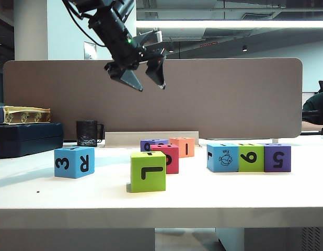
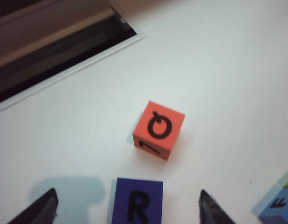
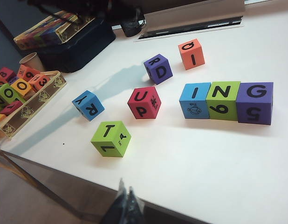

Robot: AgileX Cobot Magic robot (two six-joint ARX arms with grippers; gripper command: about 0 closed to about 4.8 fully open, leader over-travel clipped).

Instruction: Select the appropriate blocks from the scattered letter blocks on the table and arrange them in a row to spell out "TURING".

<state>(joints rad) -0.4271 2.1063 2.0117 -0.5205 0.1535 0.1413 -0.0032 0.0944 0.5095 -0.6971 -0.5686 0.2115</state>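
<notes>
Listing contents of the white table:
Row begun: blue I, green N, purple G, touching side by side towards the right edge, letters upright; space kept beside I, seemingly for T, U, R.
Loose blocks: green T near front edge; magenta U mid-table; purple R and orange block nearer the back edge, all skewed.
Left gripper: high above purple R, jaws wide, empty.
Right gripper: off the front edge, fingers pressed together.
</notes>
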